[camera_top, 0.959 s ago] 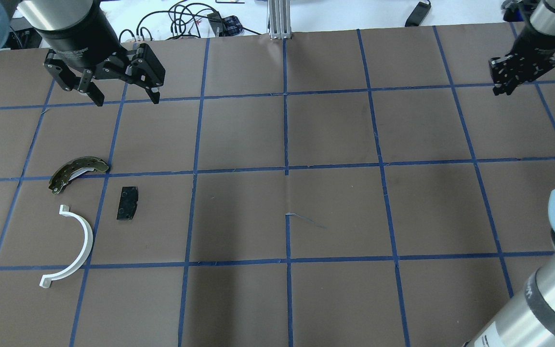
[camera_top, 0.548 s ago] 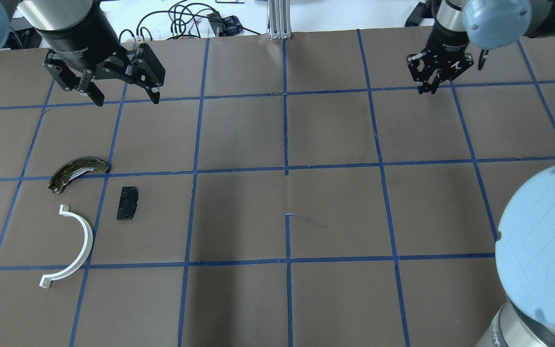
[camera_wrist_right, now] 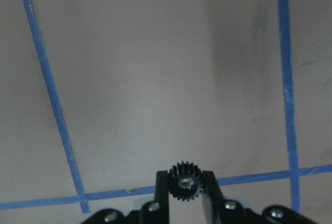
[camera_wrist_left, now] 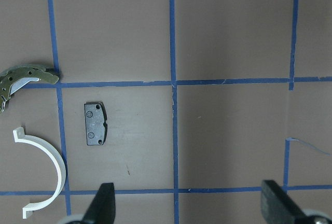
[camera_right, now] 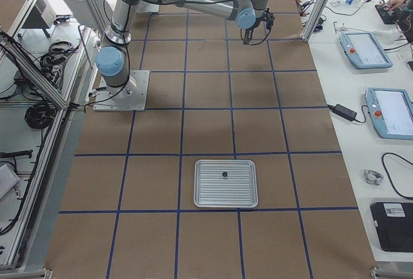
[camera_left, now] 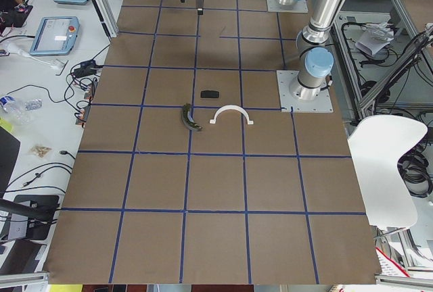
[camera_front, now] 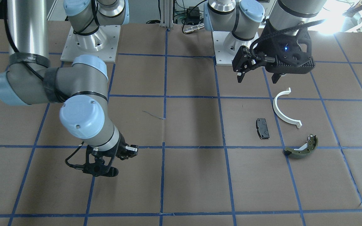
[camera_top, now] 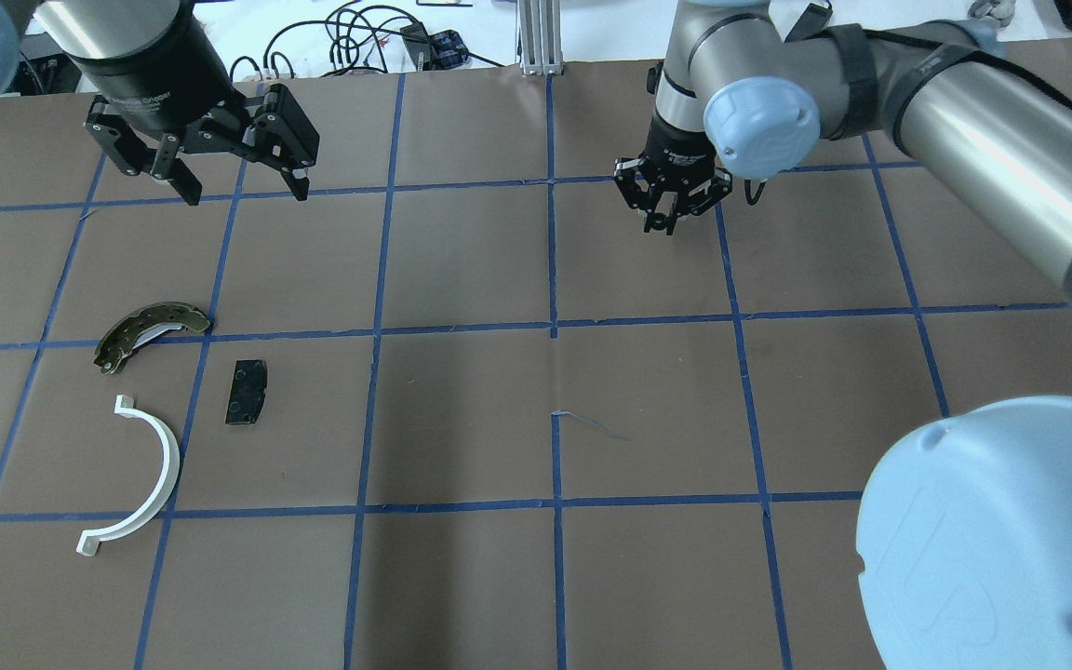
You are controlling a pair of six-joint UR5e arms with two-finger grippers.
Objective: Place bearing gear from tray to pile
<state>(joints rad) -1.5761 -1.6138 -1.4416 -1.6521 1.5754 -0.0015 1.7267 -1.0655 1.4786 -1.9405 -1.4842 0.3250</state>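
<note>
Brown table (camera_top: 462, 261) gridded with blue tape (camera_top: 552, 261); white chair (camera_left: 387, 163) beside it

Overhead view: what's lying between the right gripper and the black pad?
Only bare brown paper with blue tape lines; the overhead view shows it.

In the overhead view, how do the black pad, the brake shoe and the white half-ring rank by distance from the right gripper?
1. black pad, on the side toward the right gripper.
2. brake shoe, upper left.
3. white half-ring, lower left.
</note>
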